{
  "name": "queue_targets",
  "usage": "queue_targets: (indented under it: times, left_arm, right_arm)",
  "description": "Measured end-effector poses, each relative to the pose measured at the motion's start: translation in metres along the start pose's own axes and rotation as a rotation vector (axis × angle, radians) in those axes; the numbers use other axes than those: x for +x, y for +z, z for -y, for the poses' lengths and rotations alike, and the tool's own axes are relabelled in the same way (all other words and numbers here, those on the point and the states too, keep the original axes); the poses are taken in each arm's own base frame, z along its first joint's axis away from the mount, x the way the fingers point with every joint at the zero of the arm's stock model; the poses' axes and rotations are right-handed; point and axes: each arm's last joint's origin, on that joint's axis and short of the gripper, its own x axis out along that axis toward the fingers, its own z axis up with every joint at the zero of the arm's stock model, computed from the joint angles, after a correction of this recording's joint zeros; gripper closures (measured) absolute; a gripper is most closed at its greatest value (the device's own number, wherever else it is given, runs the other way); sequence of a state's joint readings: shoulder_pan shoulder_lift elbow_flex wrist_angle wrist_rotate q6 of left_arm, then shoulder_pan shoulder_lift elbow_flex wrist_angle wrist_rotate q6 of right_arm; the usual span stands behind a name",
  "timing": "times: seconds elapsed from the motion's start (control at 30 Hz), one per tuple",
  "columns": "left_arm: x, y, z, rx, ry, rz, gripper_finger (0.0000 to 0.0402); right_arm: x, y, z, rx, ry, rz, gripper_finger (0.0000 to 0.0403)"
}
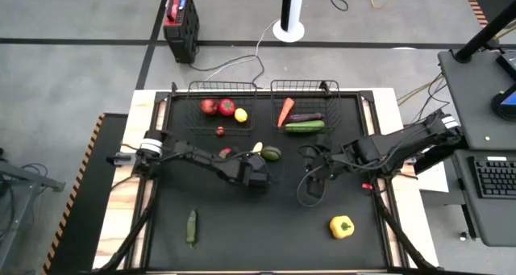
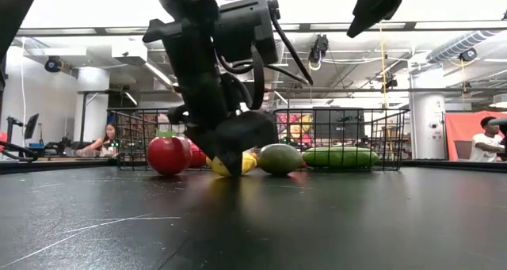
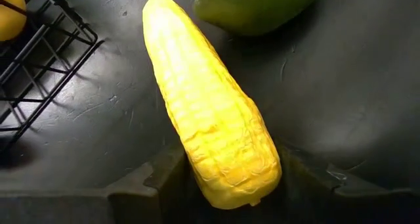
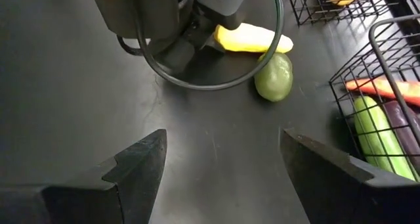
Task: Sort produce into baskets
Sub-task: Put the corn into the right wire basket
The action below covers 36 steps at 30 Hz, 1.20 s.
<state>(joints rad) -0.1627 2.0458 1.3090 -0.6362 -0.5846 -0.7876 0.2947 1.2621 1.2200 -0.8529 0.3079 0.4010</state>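
The left gripper (image 1: 256, 164) is sitting low at the table's (image 1: 242, 243) middle, its jaws standing narrow on either side of a yellow corn cob (image 3: 210, 112); whether they are already pressing it, I cannot tell. The cob is lying on the mat with a green avocado (image 1: 272, 154) touching it at about two o'clock. The right gripper (image 4: 223, 165) is hovering just off at three o'clock of the left one, jaws wide and holding nothing.

At twelve o'clock, the left basket (image 1: 222, 88) is holding red tomatoes (image 1: 218, 106) and a lemon (image 1: 240, 115); the right basket (image 1: 305, 86) is holding a carrot (image 1: 285, 111), an eggplant (image 1: 306, 117) and a cucumber (image 1: 305, 127). A yellow pepper (image 1: 342, 226) is lying at five o'clock, a green pickle (image 1: 191, 226) at seven.
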Motion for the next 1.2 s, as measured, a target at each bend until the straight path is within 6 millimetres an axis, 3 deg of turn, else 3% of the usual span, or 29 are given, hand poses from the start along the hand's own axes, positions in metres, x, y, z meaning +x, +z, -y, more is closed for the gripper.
queue_targets:
  times: [0.3,0.63,0.87,1.0,1.2]
  left_arm:
    - [-0.038,-0.005,0.005,0.088,-0.063,0.062,0.0230]
    - [-0.113,-0.006,-0.009,0.123,-0.097,0.277,0.0231]
    - [-0.161,-0.025,-0.027,0.190,-0.156,0.478,0.0231]
    - [-0.172,-0.043,-0.033,0.263,-0.261,0.632,0.0231]
    - [-0.167,-0.066,-0.048,0.255,-0.572,0.928,0.0231]
  right_arm:
    - [0.017,-0.007,-0.002,-0.014,0.008,0.043,0.0115]
    - [0.049,-0.019,-0.008,-0.013,0.047,0.237,0.0115]
    - [0.059,-0.020,-0.009,0.001,0.043,0.424,0.0115]
    - [0.060,-0.016,-0.010,0.007,0.043,0.542,0.0115]
    - [0.067,-0.008,-0.015,-0.005,0.069,0.747,0.0115]
